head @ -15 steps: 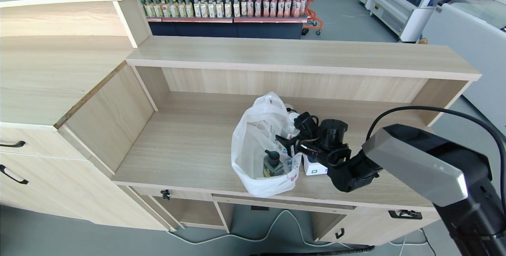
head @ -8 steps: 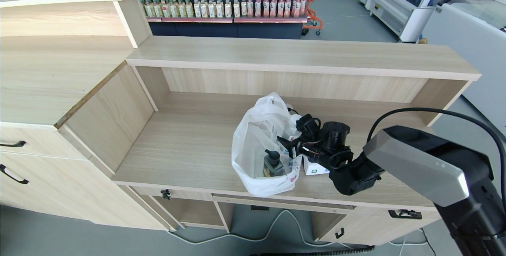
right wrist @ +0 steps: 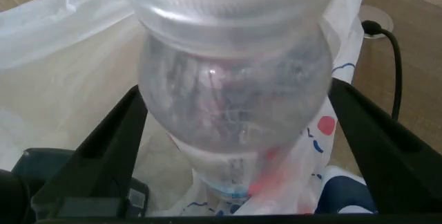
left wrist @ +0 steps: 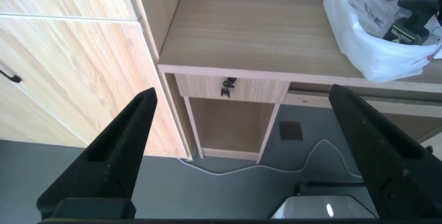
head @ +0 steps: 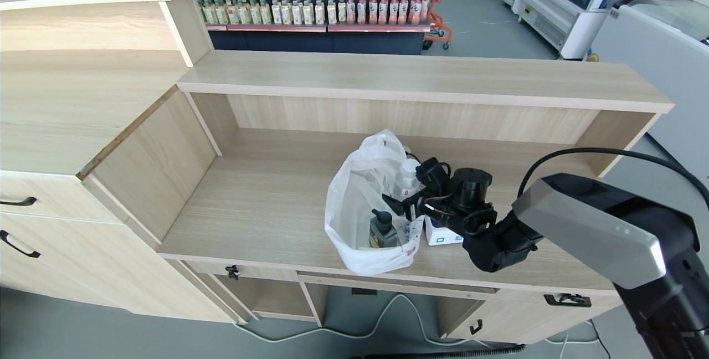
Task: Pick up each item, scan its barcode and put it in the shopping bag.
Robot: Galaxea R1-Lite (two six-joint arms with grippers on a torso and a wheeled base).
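Shelves of drinks line the shop behind a pale wooden tabletop (head: 266,204), where a white shopping bag (head: 354,204) stands open with 1 dark pump bottle (head: 382,229) already inside. The right pincer (head: 397,205) has let go of a clear plastic bottle (head: 406,181) with a white cap, now in the bag's open side, above a small white box (head: 440,234) that lies just beside the bag. In the right wrist view, the bottle (right wrist: 235,92) sits between the 2 fingers, which no longer press on its rounded sides. It looks light, thin-walled and smooth, so I judge it could dent or slip under a hard squeeze; a hold on the ribbed body would be steadier. The left pincer (left wrist: 243,92) is spread and empty, hanging off the tabletop's front edge.
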